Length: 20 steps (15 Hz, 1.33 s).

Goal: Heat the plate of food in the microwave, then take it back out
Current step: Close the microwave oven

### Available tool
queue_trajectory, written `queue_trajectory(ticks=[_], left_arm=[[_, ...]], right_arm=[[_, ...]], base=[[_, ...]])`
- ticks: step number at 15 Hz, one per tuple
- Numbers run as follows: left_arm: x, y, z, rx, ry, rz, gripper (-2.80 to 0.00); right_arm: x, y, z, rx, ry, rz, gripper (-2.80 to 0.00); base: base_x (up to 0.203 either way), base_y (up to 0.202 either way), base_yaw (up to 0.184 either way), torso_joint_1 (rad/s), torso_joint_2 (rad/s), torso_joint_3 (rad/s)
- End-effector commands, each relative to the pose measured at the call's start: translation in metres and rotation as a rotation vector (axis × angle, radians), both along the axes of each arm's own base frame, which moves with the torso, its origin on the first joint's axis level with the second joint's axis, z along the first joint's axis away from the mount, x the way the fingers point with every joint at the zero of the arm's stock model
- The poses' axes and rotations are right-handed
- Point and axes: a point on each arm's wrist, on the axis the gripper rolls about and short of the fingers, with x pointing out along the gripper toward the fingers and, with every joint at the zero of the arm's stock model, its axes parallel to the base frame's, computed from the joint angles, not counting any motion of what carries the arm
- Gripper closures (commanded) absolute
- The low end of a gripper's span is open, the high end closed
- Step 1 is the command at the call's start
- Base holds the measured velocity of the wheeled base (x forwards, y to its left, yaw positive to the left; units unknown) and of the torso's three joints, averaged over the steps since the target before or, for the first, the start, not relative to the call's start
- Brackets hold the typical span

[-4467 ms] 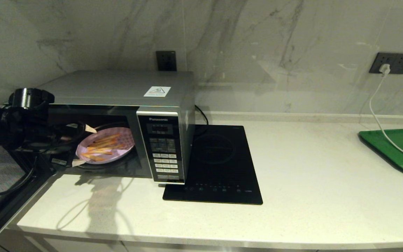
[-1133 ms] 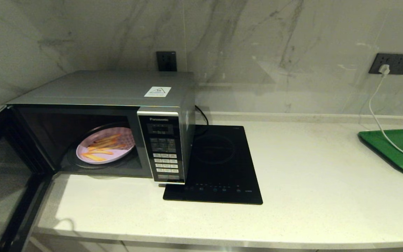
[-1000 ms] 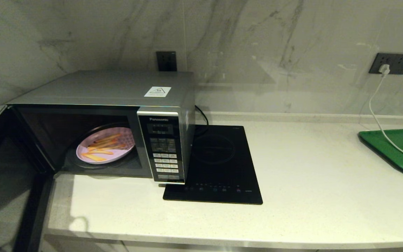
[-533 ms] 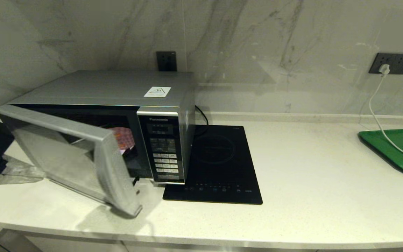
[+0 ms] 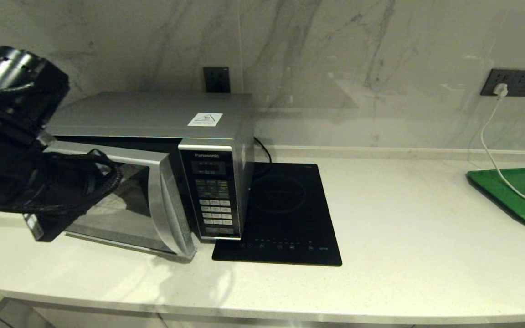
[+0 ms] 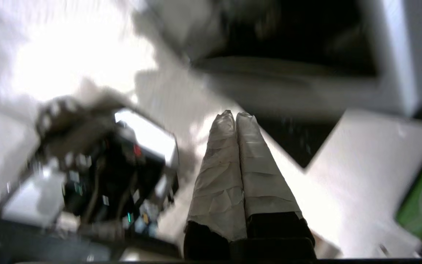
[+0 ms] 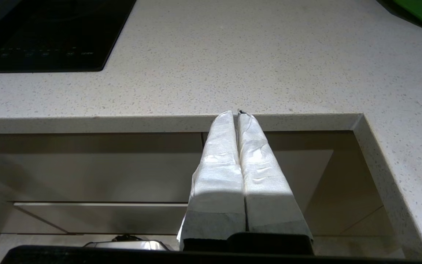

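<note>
At the counter's left end, the left arm (image 5: 25, 155) reaches across the Panasonic microwave (image 5: 162, 150), whose door (image 5: 121, 200) stands slightly ajar; the left gripper (image 6: 236, 116) has its taped fingers pressed together, empty. The plate of food is hidden. Rightward lie the induction hob (image 5: 285, 214) and green tray (image 5: 517, 196). The right gripper (image 7: 237, 113), fingers together, hangs above the counter's edge.

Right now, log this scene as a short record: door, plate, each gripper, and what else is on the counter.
microwave: on the counter's left end, door nearly shut, a gap at its handle edge
plate of food: not visible, hidden behind the door
left gripper: shut, empty, in front of the door; the left arm covers the door's left part in the head view
right gripper: shut, empty, parked above the counter edge
induction hob: flat, right of the microwave
green tray: far right, a white cable across it
</note>
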Motion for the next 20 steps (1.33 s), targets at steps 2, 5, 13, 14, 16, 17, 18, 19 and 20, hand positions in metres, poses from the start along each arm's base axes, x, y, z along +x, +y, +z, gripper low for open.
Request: queue_trajectory(ticks=[2, 5, 13, 14, 16, 17, 18, 19, 20], left_arm=[[0.044, -0.020, -0.031, 0.069, 0.028, -0.011, 0.00], [0.051, -0.024, -0.032, 0.060, -0.006, -0.013, 0.00], [0.055, -0.036, -0.022, 0.075, -0.124, -0.069, 0.00], [0.057, -0.037, -0.021, 0.085, -0.147, -0.073, 0.00], [0.060, -0.038, -0.017, 0.095, -0.206, -0.075, 0.00], [0.062, -0.039, -0.016, 0.104, -0.225, -0.086, 0.00], [0.063, -0.039, -0.015, 0.108, -0.237, -0.091, 0.00], [0.063, -0.039, -0.015, 0.108, -0.238, -0.091, 0.00], [0.062, -0.039, -0.014, 0.105, -0.240, -0.092, 0.00]], right_arm=[[0.000, 0.000, 0.000, 0.001, 0.001, 0.000, 0.00], [0.000, 0.000, 0.000, 0.001, 0.001, 0.000, 0.00], [0.000, 0.000, 0.000, 0.001, 0.001, 0.000, 0.00], [0.000, 0.000, 0.000, 0.001, 0.002, 0.000, 0.00], [0.000, 0.000, 0.000, 0.001, 0.001, 0.000, 0.00], [0.000, 0.000, 0.000, 0.000, 0.001, 0.000, 0.00], [0.000, 0.000, 0.000, 0.001, 0.003, 0.000, 0.00], [0.000, 0.000, 0.000, 0.001, 0.002, 0.000, 0.00], [0.000, 0.000, 0.000, 0.001, 0.001, 0.000, 0.00]], base=[[0.000, 0.000, 0.000, 0.000, 0.00, 0.000], [0.000, 0.000, 0.000, 0.000, 0.00, 0.000], [0.000, 0.000, 0.000, 0.000, 0.00, 0.000], [0.000, 0.000, 0.000, 0.000, 0.00, 0.000], [0.000, 0.000, 0.000, 0.000, 0.00, 0.000], [0.000, 0.000, 0.000, 0.000, 0.00, 0.000], [0.000, 0.000, 0.000, 0.000, 0.00, 0.000], [0.000, 0.000, 0.000, 0.000, 0.00, 0.000], [0.000, 0.000, 0.000, 0.000, 0.00, 0.000]])
